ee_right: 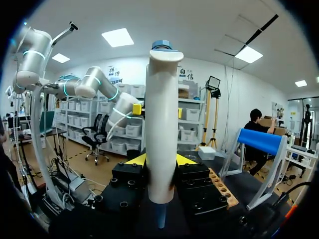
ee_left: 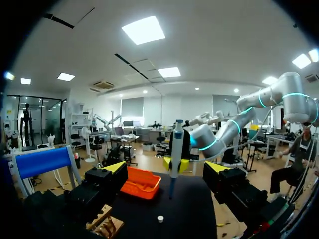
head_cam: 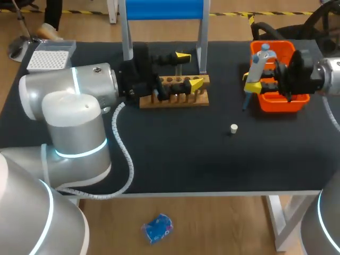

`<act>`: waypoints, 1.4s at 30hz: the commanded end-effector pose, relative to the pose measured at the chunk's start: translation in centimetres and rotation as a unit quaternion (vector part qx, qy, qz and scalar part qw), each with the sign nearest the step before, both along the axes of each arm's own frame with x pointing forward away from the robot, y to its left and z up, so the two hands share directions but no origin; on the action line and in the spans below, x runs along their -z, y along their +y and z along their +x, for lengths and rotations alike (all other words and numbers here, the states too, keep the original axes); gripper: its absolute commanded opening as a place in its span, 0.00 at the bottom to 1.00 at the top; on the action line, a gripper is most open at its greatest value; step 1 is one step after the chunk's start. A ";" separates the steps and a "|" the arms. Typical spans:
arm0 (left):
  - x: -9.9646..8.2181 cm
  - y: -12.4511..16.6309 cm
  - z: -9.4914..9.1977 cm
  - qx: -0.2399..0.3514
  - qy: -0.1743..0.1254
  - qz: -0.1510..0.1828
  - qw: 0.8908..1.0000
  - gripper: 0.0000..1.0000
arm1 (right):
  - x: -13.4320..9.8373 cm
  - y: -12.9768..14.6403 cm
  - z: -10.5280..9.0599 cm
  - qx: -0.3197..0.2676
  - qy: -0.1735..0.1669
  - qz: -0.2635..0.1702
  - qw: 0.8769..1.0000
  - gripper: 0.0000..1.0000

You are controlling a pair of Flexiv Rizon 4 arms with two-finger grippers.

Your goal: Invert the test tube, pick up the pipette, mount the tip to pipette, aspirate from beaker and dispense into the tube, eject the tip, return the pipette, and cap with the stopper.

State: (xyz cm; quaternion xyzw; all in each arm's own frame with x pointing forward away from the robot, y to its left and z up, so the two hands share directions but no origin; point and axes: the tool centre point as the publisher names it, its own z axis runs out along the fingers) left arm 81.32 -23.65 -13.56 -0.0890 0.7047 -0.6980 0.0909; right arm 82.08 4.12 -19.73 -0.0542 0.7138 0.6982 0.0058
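Head view, and the pipette point(head_cam: 256, 66) is the one to watch: it hangs nozzle-down at the left edge of the orange bin point(head_cam: 281, 101), clamped by the right gripper point(head_cam: 249, 82), whose yellow-tipped fingers press its white body from both sides. The right wrist view backs that up, with the blue cap on top, the blue nozzle below the fingers, and no tip to be made out on it. The upright hold looks sensible, since the nozzle must push straight down onto a tip next. The tips sit well apart, in the white tip box point(head_cam: 49, 57) at the table's 10 o'clock corner, its top a fine grid of dots. The bin, at 3 o'clock from the pipette, is largely covered by the right arm, so its contents cannot be told, and no beaker shows. At 7 o'clock from the pipette, the small white stopper point(head_cam: 234, 127) lies alone on the dark table point(head_cam: 175, 159), likely kept free for the final capping. Out at 9 o'clock stands the wooden rack point(head_cam: 175, 95) with its row of holes, though whether a tube stands in one cannot be told. Over it hangs the left gripper point(head_cam: 189, 69), fingers spread wide and empty, with the blue stand point(head_cam: 164, 10) behind at 12 o'clock.
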 end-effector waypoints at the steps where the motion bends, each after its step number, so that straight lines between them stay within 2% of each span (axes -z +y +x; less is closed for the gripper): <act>1: 0.3 1.9 0.3 0.036 -0.007 0.012 0.999 1.00 | 0.4 1.5 -1.0 0.002 -0.005 -0.006 1.000 0.00; 6: 1.3 1.9 0.6 0.031 -0.015 0.036 0.999 1.00 | 1.2 3.2 -2.3 -0.006 -0.011 -0.013 1.000 0.00; 11: 2.4 1.8 0.7 0.037 -0.005 0.021 0.999 1.00 | 2.2 5.2 -3.0 -0.018 -0.016 -0.010 1.000 0.00; 22: 2.8 0.8 1.1 0.038 -0.012 0.006 0.999 1.00 | 3.6 9.9 -2.4 -0.056 -0.010 0.024 0.998 0.00; 42: 4.0 0.0 0.9 0.034 -0.002 0.011 0.999 1.00 | 3.1 14.3 -1.1 -0.083 -0.009 0.036 0.996 0.00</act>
